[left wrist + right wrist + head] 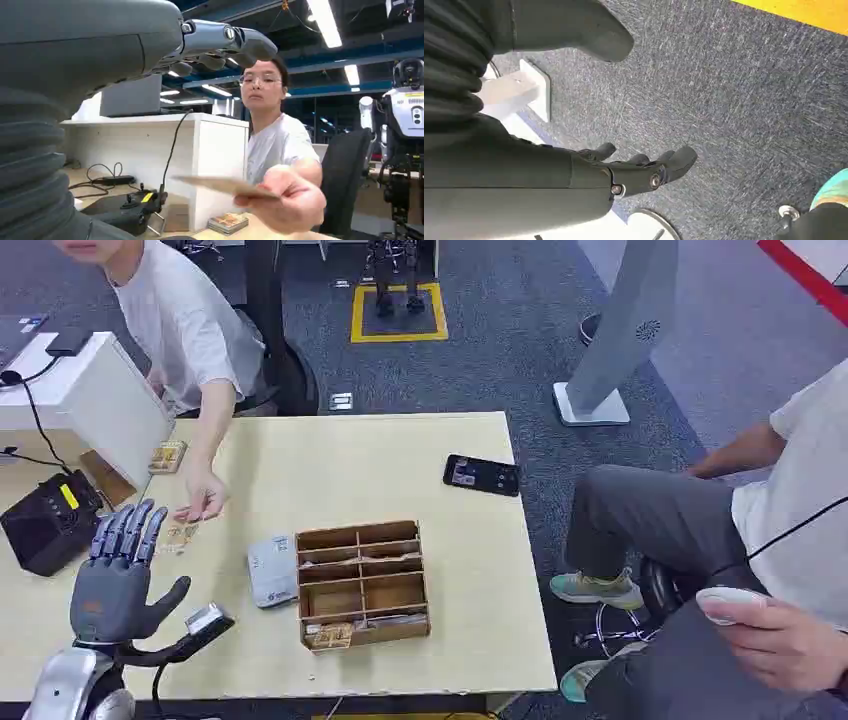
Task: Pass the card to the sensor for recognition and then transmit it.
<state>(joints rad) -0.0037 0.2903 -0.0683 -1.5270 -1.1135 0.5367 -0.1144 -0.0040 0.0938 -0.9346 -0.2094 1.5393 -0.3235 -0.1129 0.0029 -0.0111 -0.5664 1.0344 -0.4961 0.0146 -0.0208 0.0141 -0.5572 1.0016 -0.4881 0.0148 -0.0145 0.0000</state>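
Note:
My left hand [118,575] is raised over the table's left side with its fingers spread and nothing in it; the same left hand [220,47] arches across the left wrist view. A person in a white shirt reaches a hand [203,498] toward it, holding out a tan card [225,186], which is the card [180,534] seen just beyond my fingertips. The grey-white sensor [272,570] lies flat beside the wooden organiser. My right hand [644,172] hangs over grey carpet, fingers loosely extended, holding nothing.
A wooden compartment organiser [362,582] with cards stands mid-table. A black device [50,522] sits at the left edge, a card stack [167,456] behind, a phone [481,474] at the far right. A seated person [740,540] holds a remote on the right.

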